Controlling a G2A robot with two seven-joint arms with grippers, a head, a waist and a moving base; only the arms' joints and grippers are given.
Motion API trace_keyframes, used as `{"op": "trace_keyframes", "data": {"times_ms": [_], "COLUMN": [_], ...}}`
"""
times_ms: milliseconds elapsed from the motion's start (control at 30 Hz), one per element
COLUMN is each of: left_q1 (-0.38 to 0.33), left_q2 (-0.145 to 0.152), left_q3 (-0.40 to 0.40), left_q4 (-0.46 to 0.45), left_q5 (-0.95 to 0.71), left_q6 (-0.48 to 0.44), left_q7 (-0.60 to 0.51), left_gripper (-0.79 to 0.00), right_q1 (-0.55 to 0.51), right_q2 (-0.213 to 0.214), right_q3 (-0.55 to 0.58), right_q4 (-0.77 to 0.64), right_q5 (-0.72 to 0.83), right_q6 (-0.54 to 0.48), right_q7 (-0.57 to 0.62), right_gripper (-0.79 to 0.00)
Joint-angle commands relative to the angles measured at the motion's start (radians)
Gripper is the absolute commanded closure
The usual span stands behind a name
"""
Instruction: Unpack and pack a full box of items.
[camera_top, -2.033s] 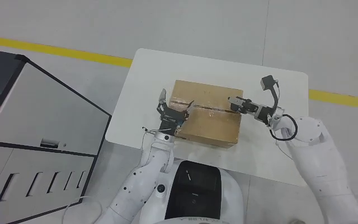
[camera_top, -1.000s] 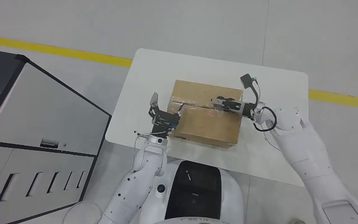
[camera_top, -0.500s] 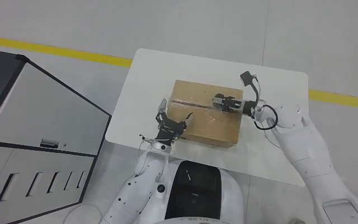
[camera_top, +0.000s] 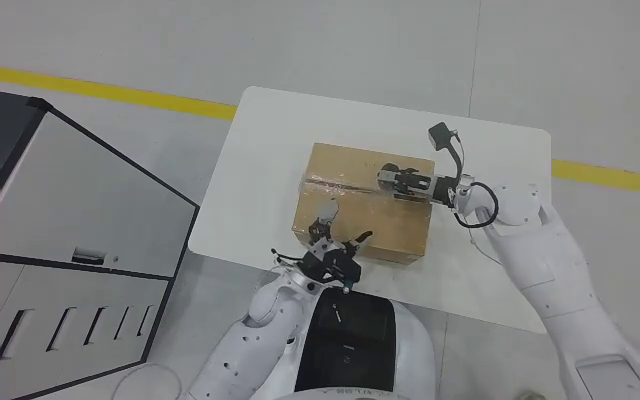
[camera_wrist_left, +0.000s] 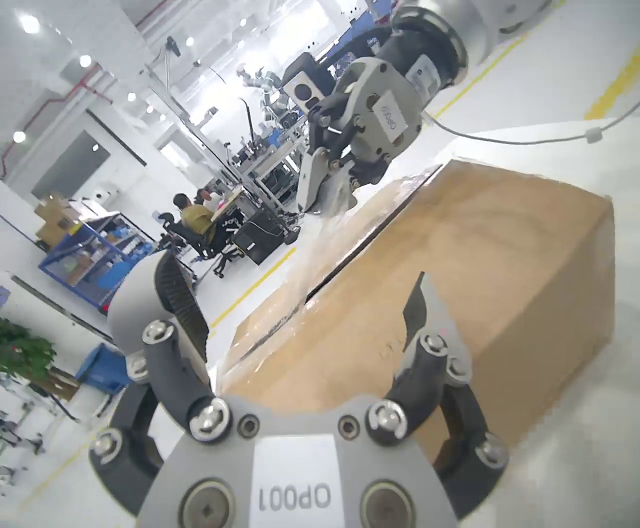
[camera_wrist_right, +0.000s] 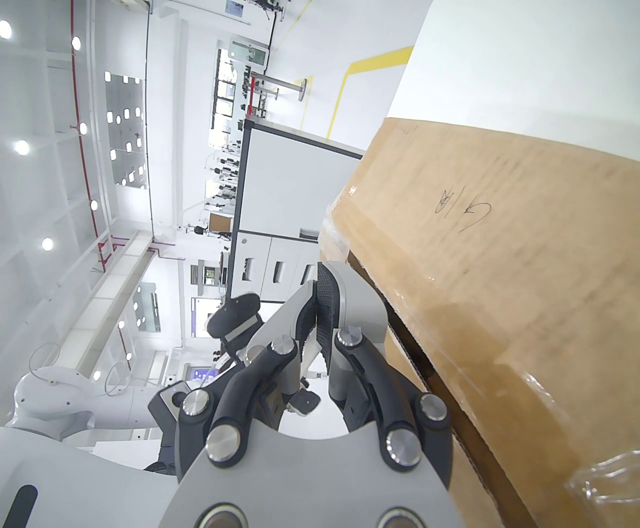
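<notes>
Right gripper (camera_top: 384, 179), jaws together on the tape (camera_wrist_left: 320, 240), has peeled part of it off the box (camera_top: 350, 165) seam mid-frame, while left gripper (camera_top: 344, 228) hovers below, jaws apart, clear.

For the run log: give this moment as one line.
box closed, tape partly peeled, on table | right jaws shut, on box-top seam | left jaws open, at box's robot-facing side
</notes>
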Motion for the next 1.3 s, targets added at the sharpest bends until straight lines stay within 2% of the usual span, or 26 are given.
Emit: {"op": "trace_keyframes", "data": {"times_ms": [0,67,100,133,233,433,600,900,1000,1067,1133,1200,1267], "left_q1": [-0.024,-0.040,-0.052,-0.067,-0.093,-0.116,-0.117,-0.129,-0.132,-0.134,-0.135,-0.137,-0.139], "left_q2": [-0.002,-0.005,-0.007,-0.009,-0.014,-0.019,-0.020,-0.023,-0.023,-0.024,-0.024,-0.024,-0.024], "left_q3": [0.014,0.028,0.034,0.041,0.057,0.078,0.084,0.098,0.103,0.105,0.106,0.108,0.110], "left_q4": [0.031,0.053,0.066,0.084,0.114,0.143,0.138,0.136,0.140,0.142,0.144,0.145,0.146], "left_q5": [0.081,0.111,0.122,0.139,0.154,0.158,0.145,0.119,0.115,0.113,0.108,0.106,0.103], "left_q6": [0.066,0.102,0.116,0.135,0.161,0.177,0.179,0.170,0.174,0.175,0.174,0.173,0.170], "left_q7": [-0.008,-0.019,-0.025,-0.035,-0.050,-0.066,-0.066,-0.068,-0.066,-0.064,-0.063,-0.061,-0.060], "left_gripper": [-0.785,-0.785,-0.573,-0.468,-0.323,-0.262,-0.283,-0.231,-0.182,-0.062,-0.003,-0.012,-0.055], "right_q1": [-0.001,-0.001,-0.001,-0.002,-0.004,-0.010,-0.014,-0.020,-0.021,-0.022,-0.023,-0.023,-0.024], "right_q2": [0.000,0.000,0.000,0.000,0.000,0.001,0.001,0.000,0.000,0.000,0.000,0.000,0.000], "right_q3": [0.000,0.001,0.002,0.003,0.005,0.010,0.013,0.015,0.015,0.016,0.017,0.019,0.021], "right_q4": [-0.002,-0.003,-0.004,-0.005,-0.006,-0.008,-0.011,-0.015,-0.015,-0.015,-0.015,-0.015,-0.015], "right_q5": [0.000,-0.001,-0.002,-0.002,-0.004,-0.008,-0.009,-0.006,-0.005,-0.005,-0.004,-0.004,-0.003], "right_q6": [0.002,0.002,0.001,0.001,0.003,-0.001,-0.001,0.000,-0.001,-0.004,-0.004,-0.003,-0.002], "right_q7": [0.003,0.004,0.004,0.004,0.005,0.005,0.004,0.006,0.006,0.006,0.004,0.003,0.003], "right_gripper": [0.000,0.000,0.000,0.000,0.000,0.000,0.000,0.000,0.000,0.000,0.000,0.000,0.000]}}
